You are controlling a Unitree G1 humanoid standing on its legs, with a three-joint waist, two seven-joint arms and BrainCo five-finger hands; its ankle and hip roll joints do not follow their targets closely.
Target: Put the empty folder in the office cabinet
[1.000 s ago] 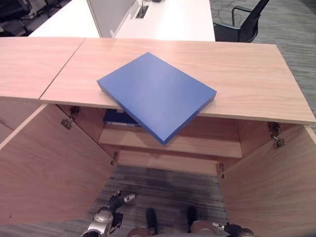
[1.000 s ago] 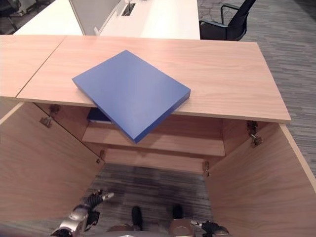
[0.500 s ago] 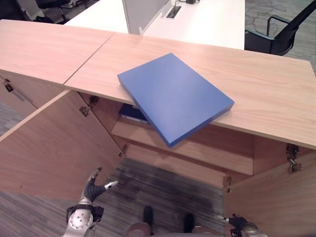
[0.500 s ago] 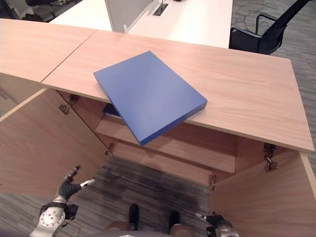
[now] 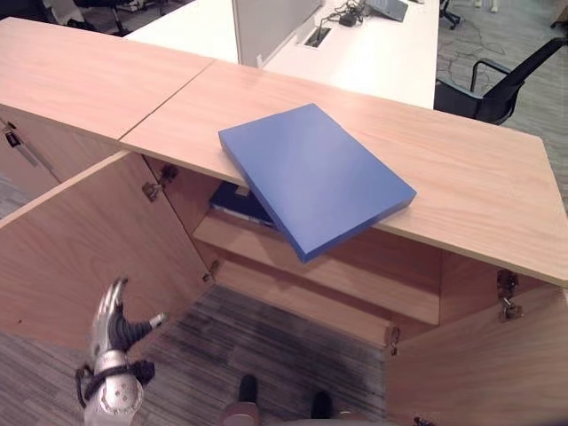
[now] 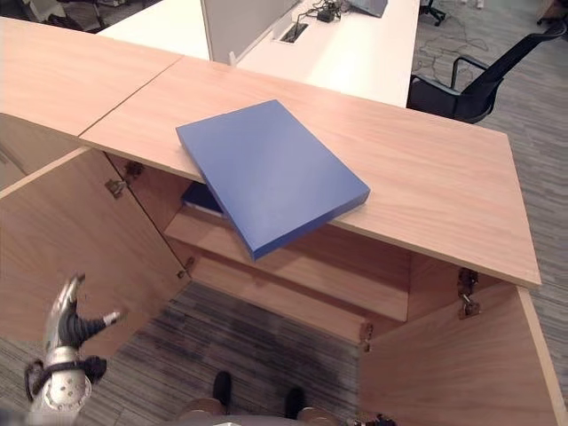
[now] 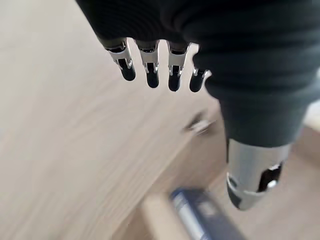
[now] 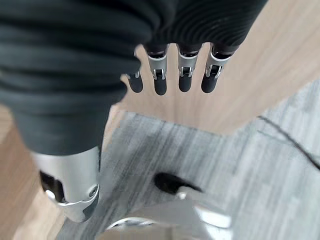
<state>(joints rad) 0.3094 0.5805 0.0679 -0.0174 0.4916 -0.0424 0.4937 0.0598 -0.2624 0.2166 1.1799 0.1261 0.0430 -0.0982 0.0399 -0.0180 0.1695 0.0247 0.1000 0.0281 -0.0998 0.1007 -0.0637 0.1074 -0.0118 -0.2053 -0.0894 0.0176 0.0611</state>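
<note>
While you looked down, the folder [image 5: 315, 177] lay flat on the cabinet [image 5: 461, 177] top, turned at an angle. Its long axis ran diagonally, from the far left toward the near right of the top. Its near corner pointed past the top's front edge and hung out over the open compartment; its far corner pointed toward the back edge. You saw a plain, solid blue slab with a smooth, unmarked upper face and a fairly thick, darker blue side along its near edges. Nothing touched it.

Both doors stood swung open: the left door [image 5: 89, 248] toward the near left, the right door [image 5: 497, 355] at the near right. Inside, a wooden shelf [image 5: 311, 266] crossed the compartment, and a second blue item [image 5: 241, 204] lay on the shelf's left end, partly hidden under the top's front edge. You could not tell what it was.

Your left hand [image 5: 114, 330] was low in front of the left door, well apart from the folder, its fingers straight and spread, thumb out to the side, holding nothing. Your left wrist view showed those fingers [image 7: 150, 65] extended before the door's wood. Your right hand's fingers [image 8: 185, 75] were likewise straight and empty, over grey carpet [image 8: 240, 165] beside a wooden panel.
</note>
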